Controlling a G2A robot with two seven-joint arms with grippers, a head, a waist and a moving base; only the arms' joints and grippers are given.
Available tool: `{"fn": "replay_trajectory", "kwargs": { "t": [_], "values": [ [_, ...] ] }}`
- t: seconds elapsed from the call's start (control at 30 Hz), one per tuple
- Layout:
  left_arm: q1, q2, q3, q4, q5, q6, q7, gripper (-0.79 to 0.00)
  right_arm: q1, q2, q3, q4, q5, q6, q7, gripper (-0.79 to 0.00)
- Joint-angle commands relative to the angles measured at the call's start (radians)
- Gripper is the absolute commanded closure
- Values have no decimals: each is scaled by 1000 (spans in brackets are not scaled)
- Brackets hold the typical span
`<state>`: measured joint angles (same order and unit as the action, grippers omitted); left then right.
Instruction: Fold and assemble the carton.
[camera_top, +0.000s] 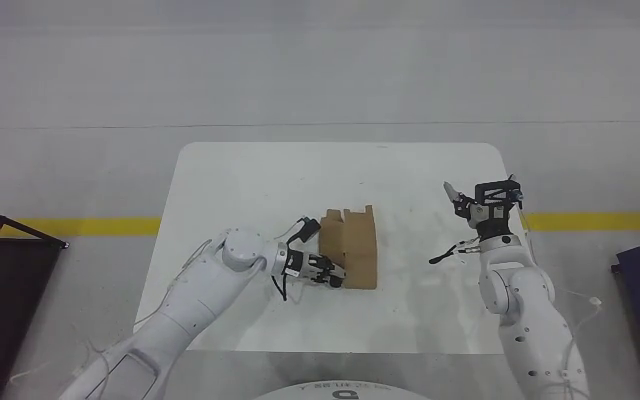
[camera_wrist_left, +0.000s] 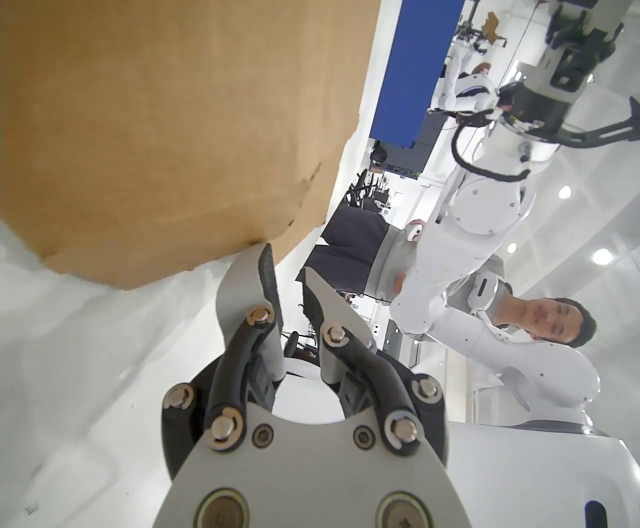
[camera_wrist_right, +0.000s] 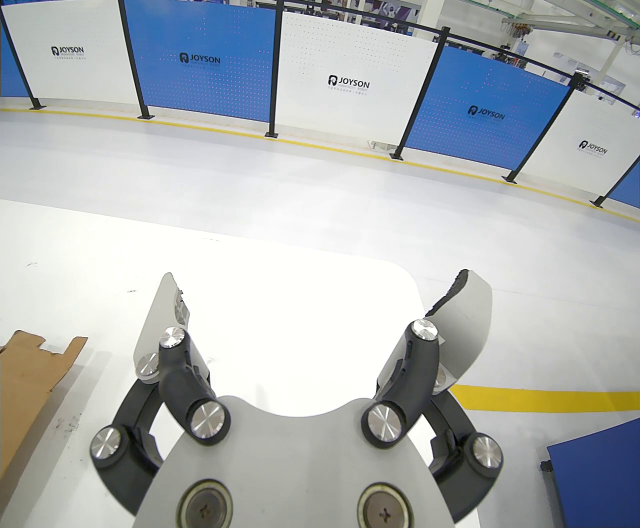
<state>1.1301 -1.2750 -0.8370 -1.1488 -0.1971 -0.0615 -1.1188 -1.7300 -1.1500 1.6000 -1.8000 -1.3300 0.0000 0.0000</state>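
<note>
The brown carton (camera_top: 352, 247) lies folded flat in the middle of the white table (camera_top: 250, 190), with notched flaps along its far edge. My left gripper (camera_top: 333, 276) sits low at the carton's near left corner. In the left wrist view the carton (camera_wrist_left: 175, 125) looms just past this gripper (camera_wrist_left: 286, 262); its fingers stand open by a narrow gap with nothing between them, and one fingertip (camera_wrist_left: 265, 257) touches the cardboard's edge. My right gripper (camera_top: 482, 192) hovers wide open and empty over the table's right side (camera_wrist_right: 320, 285), well away from the carton (camera_wrist_right: 30, 370).
The table's rounded far right corner (camera_wrist_right: 400, 280) lies just past the right gripper. A yellow floor line (camera_top: 90, 226) runs under the table. A dark stand (camera_top: 20, 290) sits off the left edge, and a blue object (camera_wrist_right: 595, 465) off the right.
</note>
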Motion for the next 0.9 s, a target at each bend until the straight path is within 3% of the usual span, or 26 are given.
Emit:
{"fn": "replay_trajectory", "kwargs": {
  "t": [0.0, 0.13, 0.2, 0.3, 0.5, 0.6, 0.73, 0.8, 0.87],
  "values": [
    [1, 2, 2, -8, 16, 16, 3, -459, 0, 0, 0, 0, 0, 0, 0, -785],
    [9, 7, -2, -23, 26, 36, 21, -566, 0, 0, 0, 0, 0, 0, 0, -785],
    [12, 10, -4, -36, 30, 43, 27, -511, 0, 0, 0, 0, 0, 0, 0, -785],
    [16, 12, -6, -45, 28, 47, 28, -594, 0, 0, 0, 0, 0, 0, 0, -785],
    [2, 4, 16, -28, 13, 50, 36, -548, 0, 0, 0, 0, 0, 0, 0, -785],
    [-11, -5, 34, -11, -6, 46, 34, -585, 0, 0, 0, 0, 0, 0, 0, -785],
    [-33, -16, 57, 21, -22, 38, 35, -536, 0, 0, 0, 0, 0, 0, 0, -785],
    [-42, -21, 64, 36, -34, 32, 36, -391, 0, 0, 0, 0, 0, 0, 0, -785],
    [-48, -26, 68, 51, -53, 26, 36, -305, 0, 0, 0, 0, 0, 0, 0, -785]
  ]
}}
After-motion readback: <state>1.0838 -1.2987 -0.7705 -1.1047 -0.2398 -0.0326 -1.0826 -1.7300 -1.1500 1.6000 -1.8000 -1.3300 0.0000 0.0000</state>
